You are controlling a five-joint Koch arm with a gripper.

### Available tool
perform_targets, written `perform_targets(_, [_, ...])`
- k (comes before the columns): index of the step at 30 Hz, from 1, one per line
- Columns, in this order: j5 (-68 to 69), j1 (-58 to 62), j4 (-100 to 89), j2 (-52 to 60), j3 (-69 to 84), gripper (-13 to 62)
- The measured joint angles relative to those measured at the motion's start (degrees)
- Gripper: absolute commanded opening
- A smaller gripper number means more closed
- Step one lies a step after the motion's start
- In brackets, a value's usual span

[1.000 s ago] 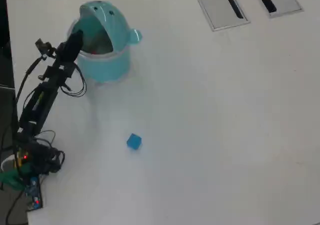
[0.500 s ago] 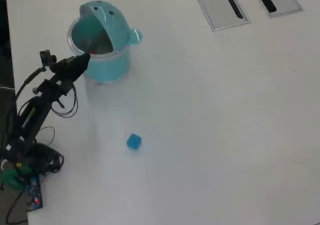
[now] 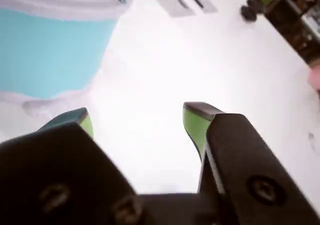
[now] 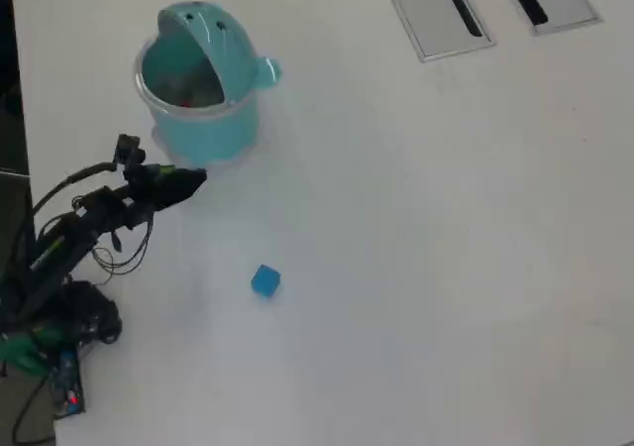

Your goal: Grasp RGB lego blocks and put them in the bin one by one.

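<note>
A small blue lego block [image 4: 264,281] lies alone on the white table in the overhead view. The teal whale-shaped bin [image 4: 201,79] stands at the upper left with its clear rim and domed hood; something reddish shows dimly inside it. My gripper [image 4: 196,178] hangs just below and in front of the bin, well above-left of the blue block. In the wrist view the gripper [image 3: 137,116] is open, its green-padded fingertips [image 3: 195,124] wide apart with only bare table between them. The bin's teal wall [image 3: 47,55] fills the upper left there.
Two grey slotted panels [image 4: 436,10] are set into the table at the top right. The arm's base and wiring [image 4: 54,317] sit at the left edge. In the wrist view, dark clutter [image 3: 285,10] lies beyond the table's far edge.
The gripper has swung away from over the bin's mouth, down and to the right, and now hangs in front of the bin. The blue block has not moved.
</note>
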Motion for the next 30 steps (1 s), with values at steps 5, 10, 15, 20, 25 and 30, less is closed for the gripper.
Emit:
perform_targets(5, [2.11,1.67,0.35,0.09,1.32,32.3])
perform_targets(10, [2.37,5.63,3.08,-1.49,1.32,32.4])
perform_targets(15, [2.37,12.04,3.96,-4.57,1.41,32.6])
perform_targets(20, [2.37,20.3,6.24,-9.14,1.32,32.5])
perform_targets(25, [2.37,23.2,7.47,-12.3,1.32,32.5])
perform_targets(30, [2.37,25.05,8.0,-18.72,-4.13,32.4])
